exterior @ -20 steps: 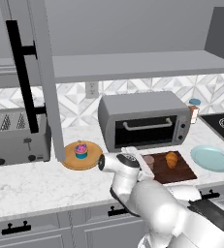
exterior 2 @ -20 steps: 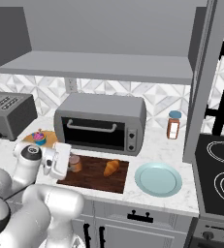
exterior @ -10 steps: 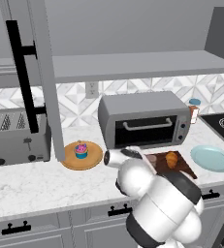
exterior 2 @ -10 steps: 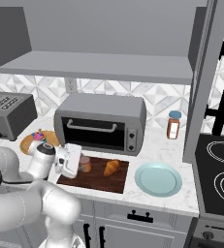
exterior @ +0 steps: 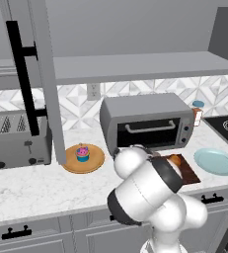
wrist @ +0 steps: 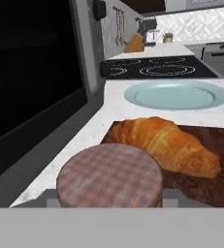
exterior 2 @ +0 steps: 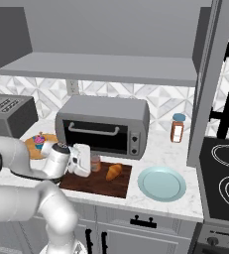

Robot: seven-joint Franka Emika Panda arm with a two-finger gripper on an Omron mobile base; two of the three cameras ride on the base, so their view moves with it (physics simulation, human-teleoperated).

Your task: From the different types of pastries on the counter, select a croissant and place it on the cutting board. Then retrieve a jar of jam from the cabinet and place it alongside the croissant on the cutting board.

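Since a second ago the arm has swung to the right; the gripper (exterior 2: 87, 161) clasps the jar (exterior 2: 94, 162), just before the croissant (exterior 2: 113, 171), over the cutting board (exterior 2: 96, 182).

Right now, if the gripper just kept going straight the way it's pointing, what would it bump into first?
Apart from the jam jar right at the gripper, probably the croissant on the cutting board just beyond. The light blue plate lies further along; depth is hard to judge.

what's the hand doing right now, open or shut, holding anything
Hand: shut on the jam jar, which stands at the cutting board beside the croissant.
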